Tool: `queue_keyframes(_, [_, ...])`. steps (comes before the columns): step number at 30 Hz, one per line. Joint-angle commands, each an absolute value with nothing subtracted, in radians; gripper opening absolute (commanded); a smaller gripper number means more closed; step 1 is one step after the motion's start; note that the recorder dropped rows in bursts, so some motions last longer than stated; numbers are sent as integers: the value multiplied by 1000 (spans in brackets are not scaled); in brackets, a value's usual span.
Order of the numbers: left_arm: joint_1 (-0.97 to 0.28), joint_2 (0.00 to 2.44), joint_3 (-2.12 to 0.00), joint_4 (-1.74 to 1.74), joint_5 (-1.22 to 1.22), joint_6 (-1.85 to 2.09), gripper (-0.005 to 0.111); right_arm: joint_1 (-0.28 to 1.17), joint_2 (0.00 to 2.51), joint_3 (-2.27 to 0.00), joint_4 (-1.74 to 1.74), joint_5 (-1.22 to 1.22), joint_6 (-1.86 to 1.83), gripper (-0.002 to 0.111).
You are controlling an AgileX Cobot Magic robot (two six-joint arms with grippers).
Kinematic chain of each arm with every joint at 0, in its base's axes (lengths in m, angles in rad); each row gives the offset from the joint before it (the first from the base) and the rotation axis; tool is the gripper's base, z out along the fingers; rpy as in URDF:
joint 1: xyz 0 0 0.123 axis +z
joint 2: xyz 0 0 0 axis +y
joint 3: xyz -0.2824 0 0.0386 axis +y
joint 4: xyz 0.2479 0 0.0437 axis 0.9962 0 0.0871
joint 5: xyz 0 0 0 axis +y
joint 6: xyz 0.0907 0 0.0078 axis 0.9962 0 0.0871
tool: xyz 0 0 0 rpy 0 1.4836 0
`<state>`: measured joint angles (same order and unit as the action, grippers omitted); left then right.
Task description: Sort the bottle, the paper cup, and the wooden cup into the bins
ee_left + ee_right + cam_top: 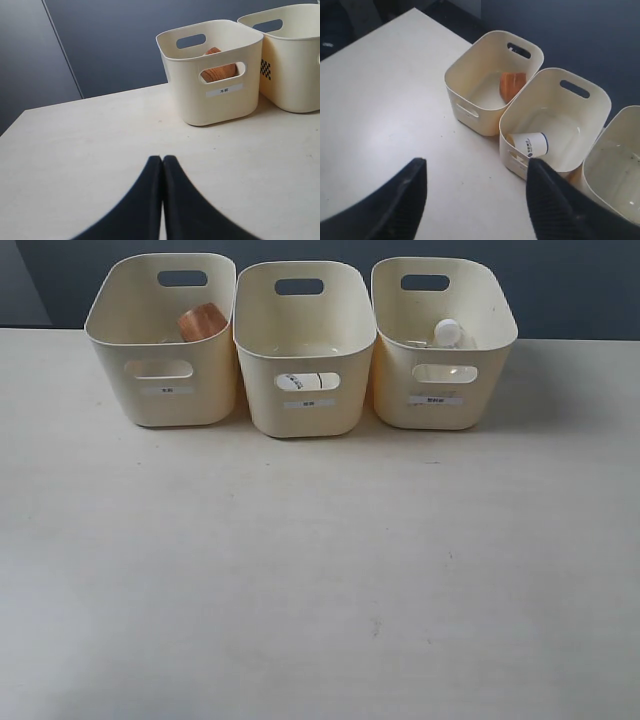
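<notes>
Three cream bins stand in a row at the back of the table. The wooden cup (201, 321) (218, 71) (512, 84) lies in the left bin (165, 400). On its side in the middle bin (306, 415) (585, 150) rests the paper cup (531, 143), which shows through the handle slot (300, 381). The bottle lies in the right bin (440, 410); only its white cap (447, 332) stands out. My left gripper (162, 159) is shut over bare table, empty. My right gripper (475, 165) is open in front of the middle bin, holding nothing. Neither arm shows in the exterior view.
The pale table (320, 570) stretches in front of the bins. A dark blue wall (580, 280) runs behind them. The table's far left edge (15, 120) shows in the left wrist view.
</notes>
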<state>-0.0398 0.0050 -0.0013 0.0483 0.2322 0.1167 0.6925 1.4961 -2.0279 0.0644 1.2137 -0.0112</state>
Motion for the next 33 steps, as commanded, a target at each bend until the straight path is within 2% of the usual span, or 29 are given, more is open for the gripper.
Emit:
queue_keyframes(1, [-43,0,0,47,231,115,0,688,1346,-1943,21,1221,0,57])
queue_keyframes(10, [-43,0,0,47,231,115,0,688,1005,-1596,-188,1210,109,57])
queue_keyframes(20, [-43,0,0,47,231,115,0,688,624,-1128,-215,978,161,57])
queue_keyframes(26, [-43,0,0,47,231,115,0,688,510,-875,-273,929,284,57])
queue_keyframes(33, [-43,0,0,47,231,115,0,688,446,-645,-303,701,457,57])
